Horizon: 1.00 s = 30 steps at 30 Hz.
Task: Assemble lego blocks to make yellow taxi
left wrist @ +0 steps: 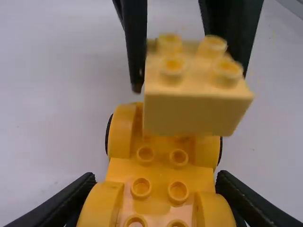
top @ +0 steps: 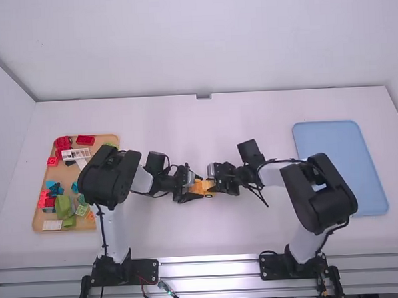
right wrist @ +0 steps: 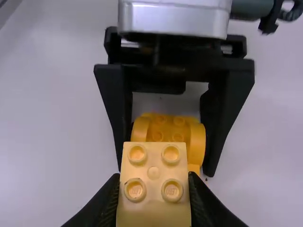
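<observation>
In the high view, my left gripper [top: 193, 191] and right gripper [top: 216, 180] face each other around the orange car base [top: 202, 187]. The left wrist view has my left gripper [left wrist: 156, 183] shut on the sides of the orange car base [left wrist: 160, 172], which has rounded fenders, studs and black wheels. A pale yellow block [left wrist: 196, 111] with several studs hangs above its far end. The right wrist view has my right gripper [right wrist: 154, 182] shut on that yellow block [right wrist: 153, 172], which partly hides the base [right wrist: 168, 130] from that side.
A wooden tray [top: 108, 139] at the left holds red, white, green and blue pieces, partly under the left arm. A blue tray [top: 340, 168] lies at the right. Both grippers are close together over the middle of the white table [top: 210, 235].
</observation>
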Each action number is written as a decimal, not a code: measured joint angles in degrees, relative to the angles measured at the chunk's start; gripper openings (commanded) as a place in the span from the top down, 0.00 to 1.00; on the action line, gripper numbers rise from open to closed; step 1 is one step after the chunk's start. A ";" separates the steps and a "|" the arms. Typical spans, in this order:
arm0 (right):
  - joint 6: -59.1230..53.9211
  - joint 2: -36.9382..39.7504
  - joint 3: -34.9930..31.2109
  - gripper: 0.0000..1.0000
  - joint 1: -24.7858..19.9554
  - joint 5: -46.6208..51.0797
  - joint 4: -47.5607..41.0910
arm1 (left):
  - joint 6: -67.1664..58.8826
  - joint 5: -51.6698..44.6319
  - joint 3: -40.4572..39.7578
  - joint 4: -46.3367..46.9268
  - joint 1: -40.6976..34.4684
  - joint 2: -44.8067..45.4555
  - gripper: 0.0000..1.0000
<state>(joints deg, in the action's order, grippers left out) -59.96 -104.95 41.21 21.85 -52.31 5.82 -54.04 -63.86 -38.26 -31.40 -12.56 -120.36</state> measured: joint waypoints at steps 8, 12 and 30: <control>1.09 -1.22 0.20 0.84 1.55 3.43 0.26 | -0.02 0.00 0.00 0.00 0.00 0.00 0.33; 1.84 -1.22 0.20 0.86 1.40 3.76 0.35 | 0.02 -0.04 0.00 0.02 0.00 -0.02 0.33; 4.11 -1.22 0.66 0.87 0.98 7.28 0.04 | 0.04 -0.15 0.00 0.04 0.02 -0.02 0.32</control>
<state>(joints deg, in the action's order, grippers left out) -55.86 -106.17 41.87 22.83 -45.04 5.87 -54.00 -64.01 -38.26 -31.35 -12.53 -120.38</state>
